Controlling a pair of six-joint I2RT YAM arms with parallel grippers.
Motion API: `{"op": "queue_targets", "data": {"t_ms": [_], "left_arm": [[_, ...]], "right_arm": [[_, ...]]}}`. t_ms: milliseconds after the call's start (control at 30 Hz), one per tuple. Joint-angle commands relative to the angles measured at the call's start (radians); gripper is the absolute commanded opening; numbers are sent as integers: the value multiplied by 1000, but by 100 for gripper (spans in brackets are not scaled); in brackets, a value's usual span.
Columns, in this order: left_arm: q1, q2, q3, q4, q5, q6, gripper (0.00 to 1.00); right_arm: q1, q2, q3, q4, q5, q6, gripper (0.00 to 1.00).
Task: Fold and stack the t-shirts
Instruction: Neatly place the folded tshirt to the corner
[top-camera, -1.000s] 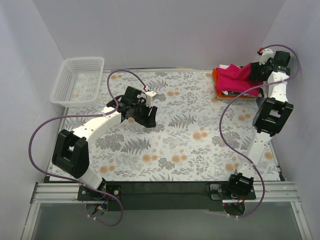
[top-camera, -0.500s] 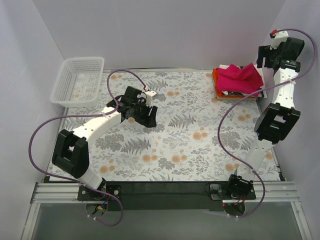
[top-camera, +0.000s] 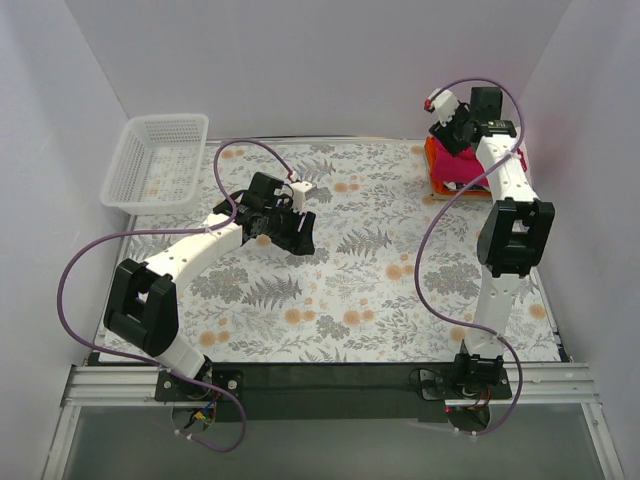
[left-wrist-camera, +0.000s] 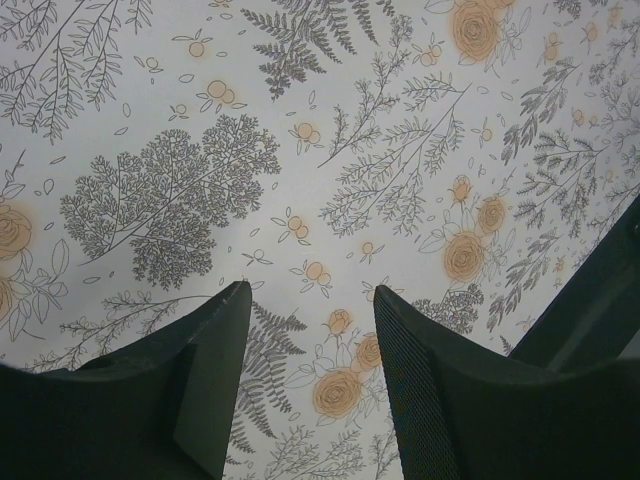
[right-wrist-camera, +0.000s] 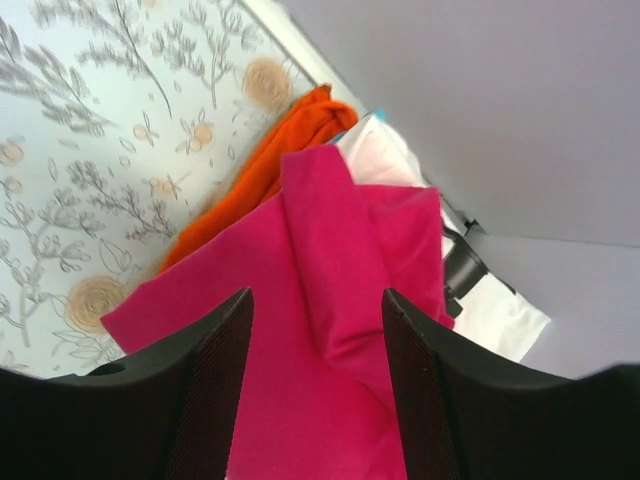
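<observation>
Pale walls (top-camera: 330, 70) enclose a fern-and-orange-flower printed tablecloth (top-camera: 380, 270). Far-left corner: white plastic mesh basket (top-camera: 160, 160). My left gripper (left-wrist-camera: 312, 295) hovers over bare print, jaws apart, nothing between them. Far-right corner: orange t-shirt (right-wrist-camera: 270, 165) and white t-shirt (right-wrist-camera: 490, 315) stacked, rumpled crimson-pink t-shirt (right-wrist-camera: 340, 250) on top. Right gripper (right-wrist-camera: 316, 300) above the pile, jaws parted, empty. The white shirt's black print is unreadable.

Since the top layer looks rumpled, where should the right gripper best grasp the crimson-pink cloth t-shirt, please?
Probably the raised fold ridge along the crimson-pink cloth t-shirt, from straight above: it stands proud of the rest, so the open right gripper could pinch it without catching the orange cloth t-shirt underneath.
</observation>
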Motion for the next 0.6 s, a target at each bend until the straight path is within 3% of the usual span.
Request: {"op": "queue_targets", "data": {"t_ms": [0, 333, 567], "left_arm": [[3, -25, 3, 16, 23, -12, 49], [3, -29, -14, 23, 14, -10, 49], [3, -33, -17, 25, 14, -4, 49]], "right_arm": [[-18, 46, 19, -21, 115, -160, 52], [-8, 111, 44, -32, 227, -223, 51], [-13, 79, 53, -24, 199, -214, 51]]}}
